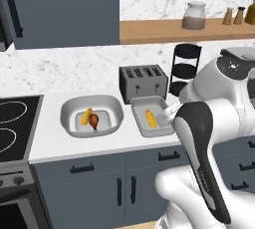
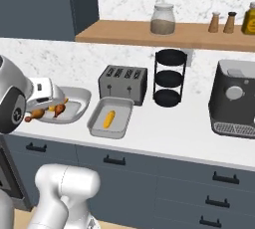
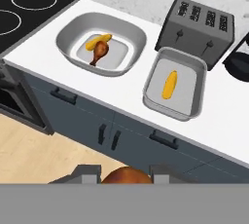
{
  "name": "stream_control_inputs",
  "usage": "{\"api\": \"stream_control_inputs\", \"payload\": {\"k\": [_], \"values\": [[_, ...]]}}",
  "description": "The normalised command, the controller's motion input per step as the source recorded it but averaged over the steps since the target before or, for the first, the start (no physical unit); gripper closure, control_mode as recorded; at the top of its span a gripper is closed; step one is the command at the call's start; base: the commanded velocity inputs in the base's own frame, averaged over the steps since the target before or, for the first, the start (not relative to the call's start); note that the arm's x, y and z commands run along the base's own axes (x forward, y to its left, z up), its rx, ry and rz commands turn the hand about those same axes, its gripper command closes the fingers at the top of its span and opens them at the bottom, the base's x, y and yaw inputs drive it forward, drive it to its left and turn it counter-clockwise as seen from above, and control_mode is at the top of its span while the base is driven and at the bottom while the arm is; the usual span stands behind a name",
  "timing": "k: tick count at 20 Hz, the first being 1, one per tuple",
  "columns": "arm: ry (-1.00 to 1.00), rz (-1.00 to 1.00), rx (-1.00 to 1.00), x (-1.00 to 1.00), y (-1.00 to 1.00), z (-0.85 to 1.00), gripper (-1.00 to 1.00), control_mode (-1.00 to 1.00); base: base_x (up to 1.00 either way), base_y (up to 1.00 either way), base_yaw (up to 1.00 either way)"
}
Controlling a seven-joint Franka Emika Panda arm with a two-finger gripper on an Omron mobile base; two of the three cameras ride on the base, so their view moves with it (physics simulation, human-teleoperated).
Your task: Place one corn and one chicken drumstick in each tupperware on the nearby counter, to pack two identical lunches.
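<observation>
Between end effector [image 3: 125, 173] tips, drumstick [image 3: 125, 175]

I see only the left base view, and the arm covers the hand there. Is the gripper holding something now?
Observer: Yes. In the hand view the gripper is shut on a chicken drumstick.
Operator: The arm also covers the right part of the tray. Is a drumstick lying there?
Observer: No. The hand view shows the whole tray: it holds one corn and no drumstick.
Operator: Is the hand above the tray?
Observer: Not yet. In the right base view the held drumstick appears by the left side of the oval tub.
</observation>
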Motion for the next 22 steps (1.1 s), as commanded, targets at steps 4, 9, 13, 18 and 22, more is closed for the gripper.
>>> {"api": "stream_control_inputs", "payload": {"k": [4,9,13,18,22], "values": [[0.00,0.00,0.00,0.00,0.00,0.00,1.00,1.00,0.07,-0.22,0.11],[0.00,0.03,0.00,0.44,-0.36,-0.17,1.00,-1.00,0.09,-0.05,0.02],[-0.03,0.00,0.00,0.26,-0.54,-0.28,1.00,-1.00,0.00,0.00,0.00],[0.02,0.00,0.00,0.90,-0.29,-0.37,1.00,-1.00,0.00,0.00,0.00],[0.04,-0.02,0.00,1.00,-0.18,-0.53,1.00,-1.00,0.00,0.00,0.00]]}}
